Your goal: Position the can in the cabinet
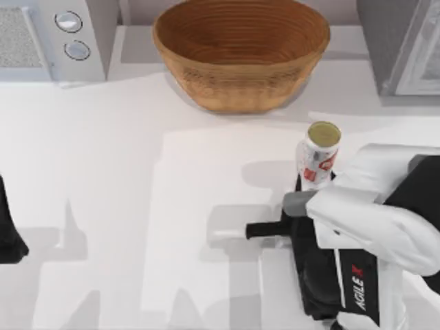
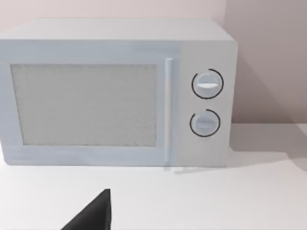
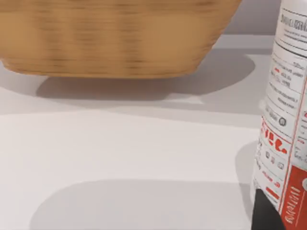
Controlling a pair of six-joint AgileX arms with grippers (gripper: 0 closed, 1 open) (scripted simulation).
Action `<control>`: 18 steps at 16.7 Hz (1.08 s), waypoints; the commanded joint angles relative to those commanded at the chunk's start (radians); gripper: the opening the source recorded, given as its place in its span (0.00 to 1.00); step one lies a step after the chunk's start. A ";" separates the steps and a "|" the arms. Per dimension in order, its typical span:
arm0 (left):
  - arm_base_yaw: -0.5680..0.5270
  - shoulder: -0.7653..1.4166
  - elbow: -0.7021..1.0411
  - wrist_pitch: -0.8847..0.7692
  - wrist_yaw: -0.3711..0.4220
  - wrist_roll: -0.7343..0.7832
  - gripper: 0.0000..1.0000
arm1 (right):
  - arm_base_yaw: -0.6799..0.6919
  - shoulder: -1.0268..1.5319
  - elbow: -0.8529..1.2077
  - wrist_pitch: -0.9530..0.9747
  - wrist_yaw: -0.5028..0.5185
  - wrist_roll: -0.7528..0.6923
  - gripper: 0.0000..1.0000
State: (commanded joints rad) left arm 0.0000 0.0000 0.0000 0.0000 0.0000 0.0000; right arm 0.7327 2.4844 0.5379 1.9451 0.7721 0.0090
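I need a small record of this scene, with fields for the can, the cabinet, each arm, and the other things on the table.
can: the can stands upright on the table, right of centre
cabinet: the cabinet is at the far right corner, apart from the can
right gripper: the right gripper is at the can's lower side; grip cannot be told
left gripper: the left gripper is parked at the left edge
basket: the basket is far centre
microwave: the microwave is at the far left, door closed

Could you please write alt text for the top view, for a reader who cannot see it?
Seen from above, the right hand is at the base of an upright white can on a white table. A wicker basket sits behind, a pale microwave at far left, the grey cabinet at far right, and the left hand parked at the left edge.
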 joint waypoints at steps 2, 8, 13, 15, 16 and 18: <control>0.000 0.000 0.000 0.000 0.000 0.000 1.00 | 0.000 0.000 0.000 0.000 0.000 0.000 1.00; 0.000 0.000 0.000 0.000 0.000 0.000 1.00 | 0.021 0.036 0.131 -0.114 0.006 0.018 1.00; 0.000 0.000 0.000 0.000 0.000 0.000 1.00 | -0.025 0.015 0.147 -0.130 -0.022 -0.001 1.00; 0.000 0.000 0.000 0.000 0.000 0.000 1.00 | -0.043 0.009 0.153 -0.142 -0.043 -0.002 1.00; 0.000 0.000 0.000 0.000 0.000 0.000 1.00 | -0.053 0.006 0.156 -0.148 -0.053 -0.001 1.00; 0.000 0.000 0.000 0.000 0.000 0.000 1.00 | -0.073 0.001 0.162 -0.159 -0.073 -0.001 1.00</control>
State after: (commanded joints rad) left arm 0.0000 0.0000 0.0000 0.0000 0.0000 0.0000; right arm 0.6594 2.4855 0.6995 1.7857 0.6986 0.0083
